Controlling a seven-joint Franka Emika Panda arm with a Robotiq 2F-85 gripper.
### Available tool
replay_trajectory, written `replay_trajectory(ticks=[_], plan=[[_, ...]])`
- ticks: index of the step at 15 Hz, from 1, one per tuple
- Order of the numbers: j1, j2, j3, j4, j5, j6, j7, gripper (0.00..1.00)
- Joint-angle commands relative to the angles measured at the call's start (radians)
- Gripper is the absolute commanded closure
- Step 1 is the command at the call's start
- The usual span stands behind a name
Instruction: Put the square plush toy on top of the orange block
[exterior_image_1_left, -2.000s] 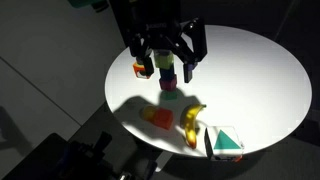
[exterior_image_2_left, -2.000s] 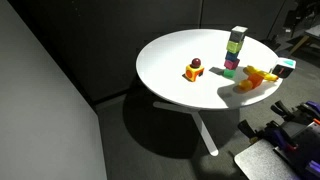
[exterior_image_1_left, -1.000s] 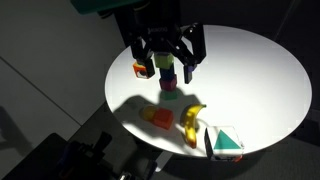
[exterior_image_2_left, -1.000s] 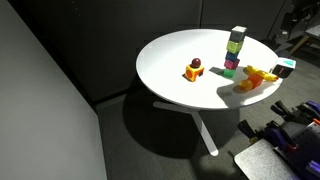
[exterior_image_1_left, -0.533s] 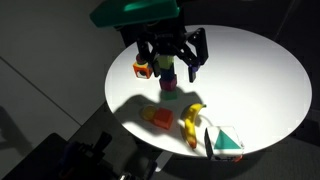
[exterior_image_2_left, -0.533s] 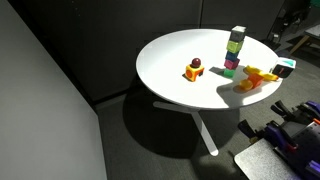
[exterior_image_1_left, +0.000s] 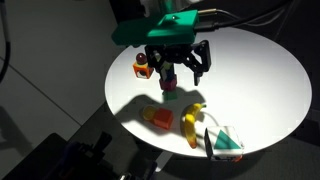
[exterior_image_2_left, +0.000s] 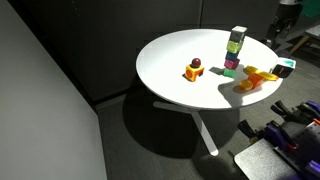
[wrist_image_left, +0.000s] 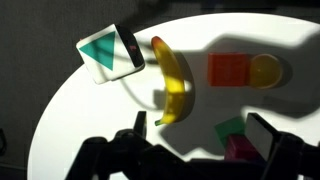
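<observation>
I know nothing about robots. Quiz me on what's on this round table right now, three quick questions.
1. True or false: the gripper holds the square plush toy.
2. What lies between the toy and the orange block? A) a banana B) a cup C) a spoon
3. Fill in: the toy lies near the table's ____.

Key: 1 false, the gripper is open and empty. 2 A. 3 edge.

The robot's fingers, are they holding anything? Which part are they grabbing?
Nothing. The fingers are spread open and empty above the table; the square plush toy lies beside the banana, not touched.
</observation>
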Motion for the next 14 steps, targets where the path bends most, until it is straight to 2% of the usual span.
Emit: replay_trajectory(ticks=[1,6,14], plan=[[-0.008,0.057,-0.015,0.034,0.084,0.035,-0.143,0.00],[-0.023,0.121,-0.023,0.068,0.121,0.017,-0.215,0.00],[-0.051,0.191,-0.045,0.080,0.082,0.028,-0.191,0.00]])
